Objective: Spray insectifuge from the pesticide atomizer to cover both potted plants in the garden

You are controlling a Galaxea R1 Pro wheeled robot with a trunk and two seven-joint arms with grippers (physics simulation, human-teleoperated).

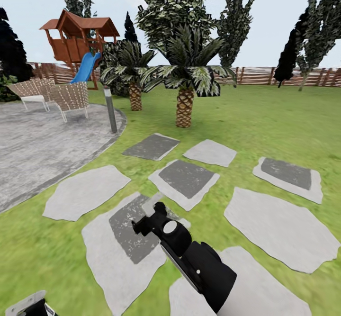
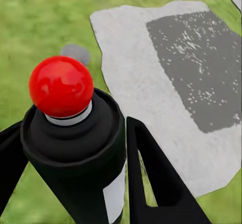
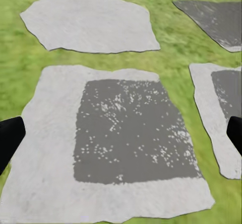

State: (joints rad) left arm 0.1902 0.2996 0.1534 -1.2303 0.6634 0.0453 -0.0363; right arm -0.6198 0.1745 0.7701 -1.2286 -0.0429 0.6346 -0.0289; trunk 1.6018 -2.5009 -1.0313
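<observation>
While I roll over the lawn [image 1: 246, 131] of the garden, the pesticide atomizer [image 2: 75, 148] sits in my left gripper [image 2: 70, 183]: in the left wrist view its dark body fills the lower left of the frame, with the red tip [image 2: 61, 86] up and a corner of the white label [image 2: 115, 194] showing low down. My left jaws pinch it around the body, one black finger [image 2: 156, 183] pressed along its right side and the other at the lower left edge.

My right gripper [image 3: 121, 133] is empty, its jaws spread wide; the two fingertips [image 3: 10, 138] sit at the left and right edges of the right wrist view, above a grey stepping stone [image 3: 126, 133] with a darker patch. In the head view my right arm [image 1: 189, 254] reaches from the bottom centre over the stepping stones.

I judge the bottle light, rigid and smooth, so it could slip or twist if I ease my grip. The body below the cap is the right place to hold it, which leaves the tip free to press.

Ahead, upper centre, stand two palms [image 1: 184, 79], a grey bollard lamp [image 1: 110, 108], lounge chairs [image 1: 52, 95], the playhouse [image 1: 78, 39] and the slatted fence [image 1: 265, 75]. I cannot pick out the potted plants here.
</observation>
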